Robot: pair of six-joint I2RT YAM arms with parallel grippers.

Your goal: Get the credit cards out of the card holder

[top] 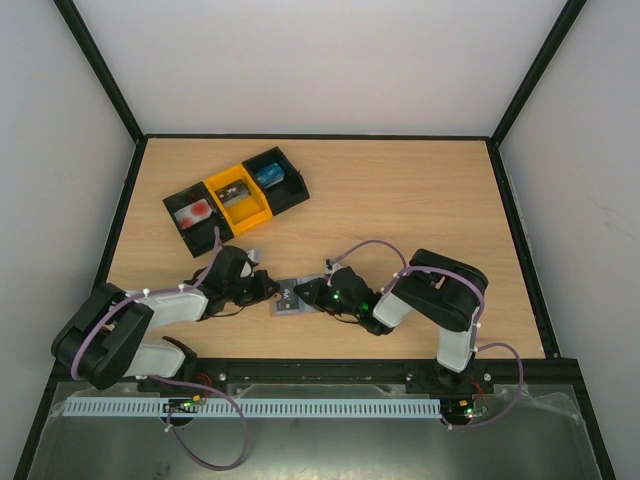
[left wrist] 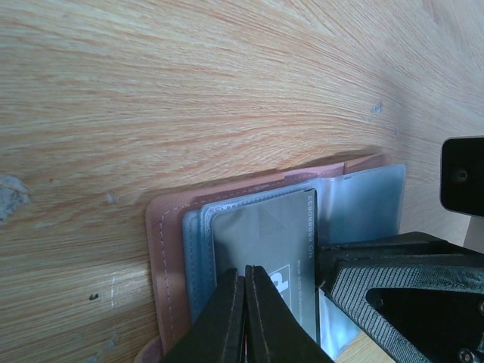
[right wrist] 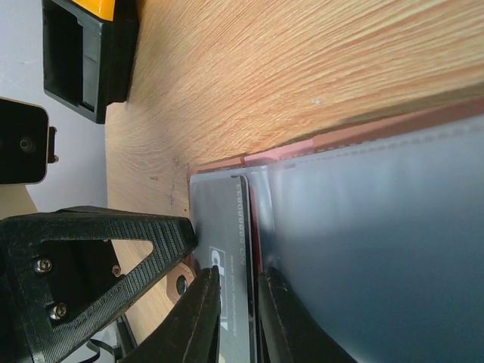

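Centrally in the left wrist view, the credit card lies flat in the opened card holder. It is a dark grey rectangle with small pale print along its right edge, tucked against cloudy blue-grey sleeves. The holder's brownish, stitched rim shows along the left and top sides. From overhead, the holder sits low in the middle of the frame, between the two arms. The left gripper comes up from the bottom edge of its own view, over the card's lower end. Its fingers are closed to a thin slit with a reddish sliver showing inside, and I cannot tell whether they pinch anything. The right gripper is narrow. In its wrist view, one finger overlaps the card's face and the other lies over the sleeve beside it, with the card's long edge in the gap between them. I cannot tell whether the pads actually clamp the card. Everything rests on a light wood-grain desk. Well apart, in the upper left of the overhead frame, a black-and-yellow three-section tray lies at a slant with small items in its sections.
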